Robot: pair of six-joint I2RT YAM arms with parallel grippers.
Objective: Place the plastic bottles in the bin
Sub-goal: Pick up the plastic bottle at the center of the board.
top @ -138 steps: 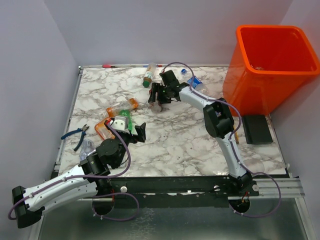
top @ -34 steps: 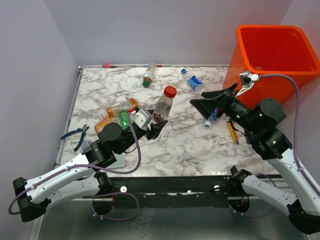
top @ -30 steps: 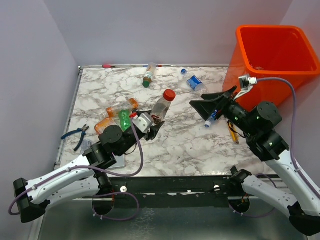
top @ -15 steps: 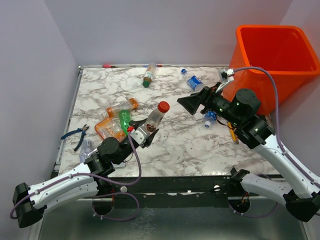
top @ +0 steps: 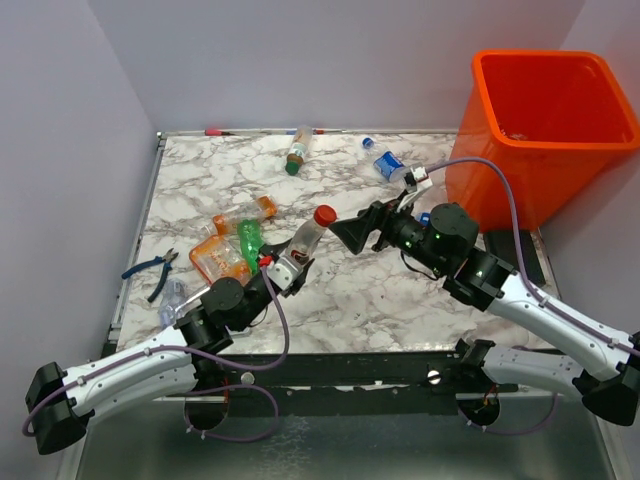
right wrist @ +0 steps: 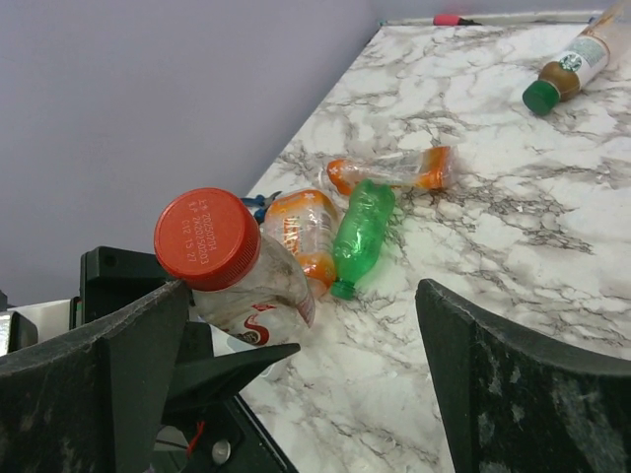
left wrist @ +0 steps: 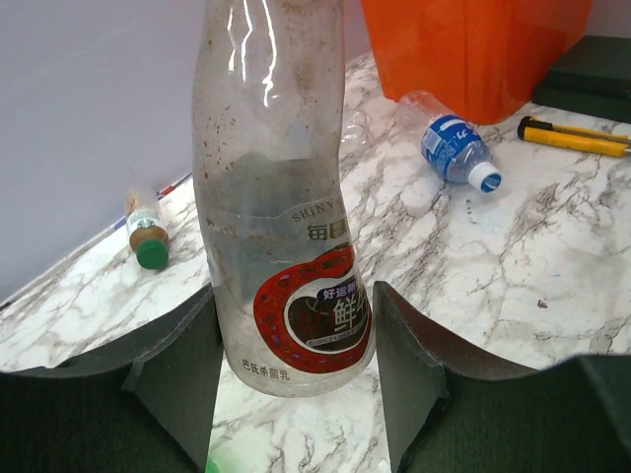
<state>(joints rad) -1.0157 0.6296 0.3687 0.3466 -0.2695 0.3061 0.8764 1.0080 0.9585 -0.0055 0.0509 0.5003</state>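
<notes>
Your left end effector (left wrist: 296, 345) grips the red-capped bottle (top: 306, 238) low, cap (top: 324, 215) tilted up toward your right end effector (top: 347, 235), jaws wide and empty just off it; bin (top: 500, 180) stands beyond.

On the clear bottle (left wrist: 281, 197), "SHINY" and "每日" are being shown above the red label (left wrist: 314, 313), "鲜" on it, and a small line beginning "巴氏" beneath. A printed code is being carried on its red cap (right wrist: 207, 238), too fine to read.

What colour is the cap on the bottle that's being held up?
Red. The cap shows best in the right wrist view.
</notes>
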